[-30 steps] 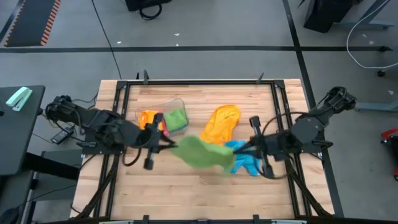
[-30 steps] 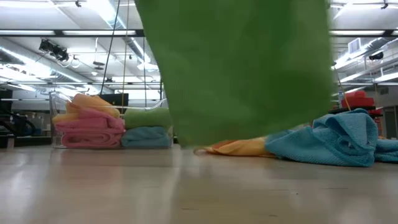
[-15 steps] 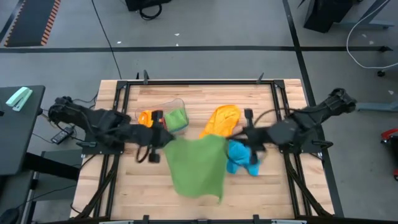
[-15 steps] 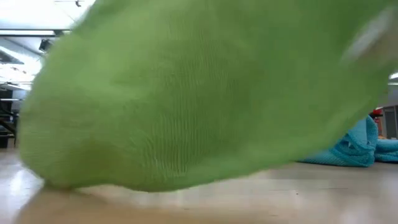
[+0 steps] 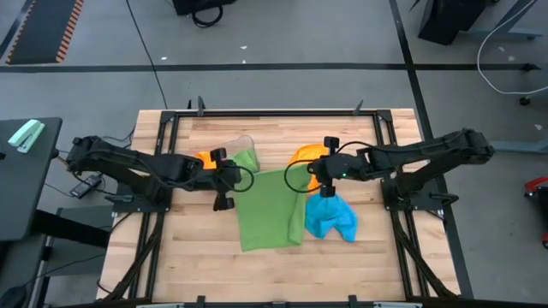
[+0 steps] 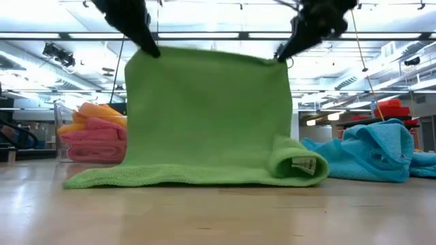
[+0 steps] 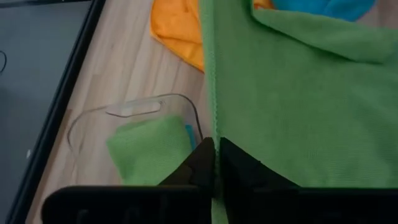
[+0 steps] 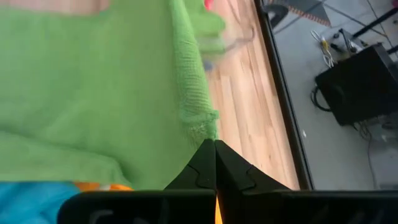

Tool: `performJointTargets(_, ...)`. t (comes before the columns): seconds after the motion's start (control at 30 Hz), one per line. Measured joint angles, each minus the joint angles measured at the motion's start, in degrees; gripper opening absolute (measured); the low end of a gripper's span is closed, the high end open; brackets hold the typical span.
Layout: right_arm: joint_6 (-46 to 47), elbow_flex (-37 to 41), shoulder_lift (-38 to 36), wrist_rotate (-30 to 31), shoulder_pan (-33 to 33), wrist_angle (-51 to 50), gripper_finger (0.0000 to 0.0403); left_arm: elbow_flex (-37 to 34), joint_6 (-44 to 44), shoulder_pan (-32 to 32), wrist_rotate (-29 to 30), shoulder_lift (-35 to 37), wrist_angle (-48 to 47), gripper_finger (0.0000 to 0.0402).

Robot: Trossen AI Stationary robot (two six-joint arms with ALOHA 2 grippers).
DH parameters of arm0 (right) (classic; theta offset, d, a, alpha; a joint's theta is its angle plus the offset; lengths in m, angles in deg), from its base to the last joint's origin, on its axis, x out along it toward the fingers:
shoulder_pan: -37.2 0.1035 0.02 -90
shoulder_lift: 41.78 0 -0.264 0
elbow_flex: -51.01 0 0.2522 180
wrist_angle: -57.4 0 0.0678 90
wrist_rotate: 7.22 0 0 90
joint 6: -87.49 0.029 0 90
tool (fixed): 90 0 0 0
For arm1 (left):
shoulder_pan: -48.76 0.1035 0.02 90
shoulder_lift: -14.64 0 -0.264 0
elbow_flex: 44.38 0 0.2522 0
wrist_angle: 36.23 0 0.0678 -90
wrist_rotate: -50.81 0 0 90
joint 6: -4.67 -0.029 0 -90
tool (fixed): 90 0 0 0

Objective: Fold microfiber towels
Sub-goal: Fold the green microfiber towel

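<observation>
Green towel (image 5: pixel 272 208) hangs between both grippers' fingers — lower edge on table (image 5: pixel 360 257).

I'm running this in a robotics lab or workshop: a pale wooden butcher-block surface (image 5: pixel 342 257) in a black metal frame (image 5: pixel 274 112) stands on a grey concrete floor (image 5: pixel 282 81), with long fluorescent ceiling lights (image 6: pixel 204 35) and loose black cables (image 5: pixel 145 43) around.

Grey concrete floor (image 5: pixel 282 38), hazard-striped mat (image 5: pixel 47 30), black side table (image 5: pixel 21 184), ceiling strip lights (image 6: pixel 225 35)
</observation>
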Motion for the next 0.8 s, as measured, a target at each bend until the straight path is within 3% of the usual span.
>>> performJointTargets(0.2, -0.44, 5.09, 0.0, -2.36, -2.33, 4.69, 0.0001, -2.66, -0.54, 0.34, 0.01, 0.0, 1.84, 0.0008)
performJointTargets(0.37, -0.33, 7.67, 0.0, -6.84, -2.42, 9.55, 0.0001, -2.67, -0.34, -0.05, -0.07, 0.02, 3.6, 0.0018)
performJointTargets(0.57, -1.26, 11.53, 0.0, -12.08, -2.24, 17.59, 0.0001, -2.67, 0.01, -1.54, -0.49, -3.58, 4.31, 0.0019)
performJointTargets(0.8, -3.65, 17.12, -0.02, -12.65, -2.27, 25.68, 0.0001, -2.67, 0.02, -2.85, -0.46, -10.16, 5.56, 0.0016)
